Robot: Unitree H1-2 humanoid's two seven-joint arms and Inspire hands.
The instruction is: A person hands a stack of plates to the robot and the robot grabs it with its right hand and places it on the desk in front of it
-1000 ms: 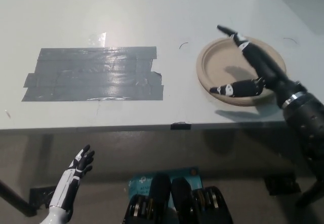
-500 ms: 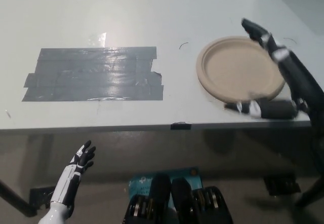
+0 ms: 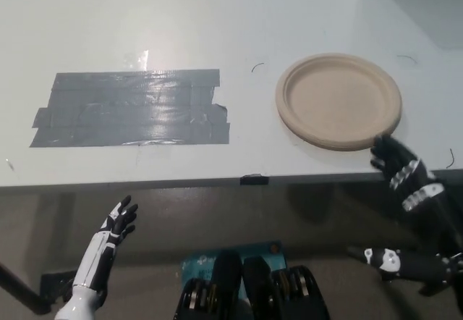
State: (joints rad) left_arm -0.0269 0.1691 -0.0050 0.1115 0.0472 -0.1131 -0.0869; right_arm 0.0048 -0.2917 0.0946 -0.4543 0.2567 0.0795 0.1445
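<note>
Right hand [image 3: 406,215] sat at 4 o'clock, empty, fingers spread. Left hand [image 3: 116,224] rested at 7 o'clock, fingers apart.

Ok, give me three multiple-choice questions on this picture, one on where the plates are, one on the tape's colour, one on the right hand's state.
1. Where do the plates lie?
A. on the desk, at its right
B. on the tape
C. in the right hand

2. What colour is the tape?
A. red
B. grey
C. yellow

3. What is the right hand doing?
A. gripping the plates
B. pressing the tape
C. open, holding nothing

Answers: 1 A, they rest flat on the desk near its right front edge. 2 B, the strips are grey. 3 C, its fingers are spread, just off the plates' rim. The left hand rests open below the desk edge.
</note>
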